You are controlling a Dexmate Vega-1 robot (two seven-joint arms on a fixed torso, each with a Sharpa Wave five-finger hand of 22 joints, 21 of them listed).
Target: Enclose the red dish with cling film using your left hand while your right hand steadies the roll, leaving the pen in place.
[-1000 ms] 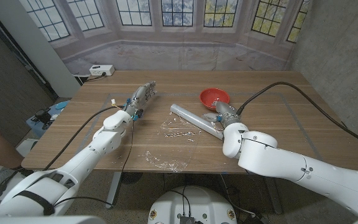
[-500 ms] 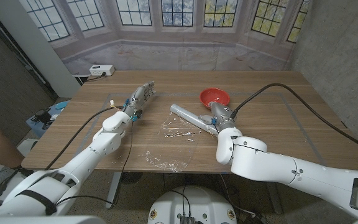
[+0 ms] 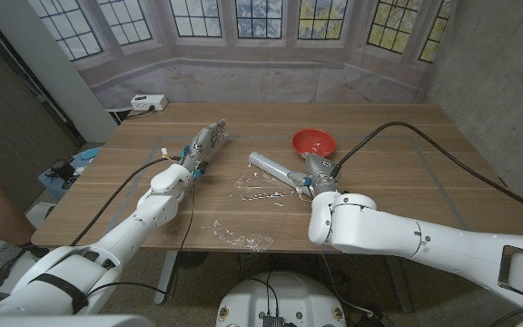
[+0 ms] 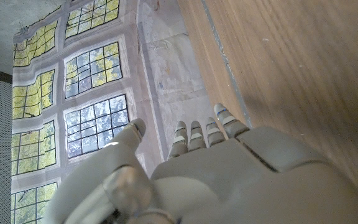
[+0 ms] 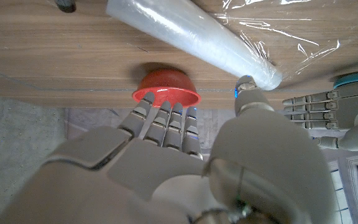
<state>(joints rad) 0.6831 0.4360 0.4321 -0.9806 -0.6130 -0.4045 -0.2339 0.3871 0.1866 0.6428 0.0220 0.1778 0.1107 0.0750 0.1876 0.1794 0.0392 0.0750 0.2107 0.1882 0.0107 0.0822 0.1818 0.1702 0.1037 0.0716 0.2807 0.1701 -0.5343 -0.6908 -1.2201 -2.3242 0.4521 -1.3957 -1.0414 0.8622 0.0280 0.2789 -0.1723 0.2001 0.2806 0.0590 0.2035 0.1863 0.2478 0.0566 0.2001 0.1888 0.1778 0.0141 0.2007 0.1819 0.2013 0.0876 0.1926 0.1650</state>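
A: Going from the left, where was the left hand point(image 3: 205, 142)?
B: It hovered over the far left part of the table point(image 3: 407, 195), fingers extended and a little apart, with nothing in them. It was well apart from the cling film roll point(image 3: 275, 170) and also from the red dish point(image 3: 313, 142).

A: And the film?
B: A loose sheet of cling film point(image 3: 260, 189) lay crumpled on the wood just in front of the roll, and another wrinkled piece point(image 3: 236, 234) lay near the front edge. The roll was lying diagonally at the middle, its far end pointing to the left hand.

A: The right hand point(image 3: 318, 169)?
B: It was at the near end of the roll, between the roll and the dish. In the right wrist view its fingers point(image 5: 166, 124) reached toward the dish and were apart, and the thumb came close to the end of the roll (I could not tell if it really touched). It gripped nothing.

A: What could go wrong?
B: I think the roll could turn or slide if the left hand pulled the film before the right hand pressed down. Also the film clings to itself, so the crumpled sheet may bunch and not spread over the dish. The pen I could not identify.
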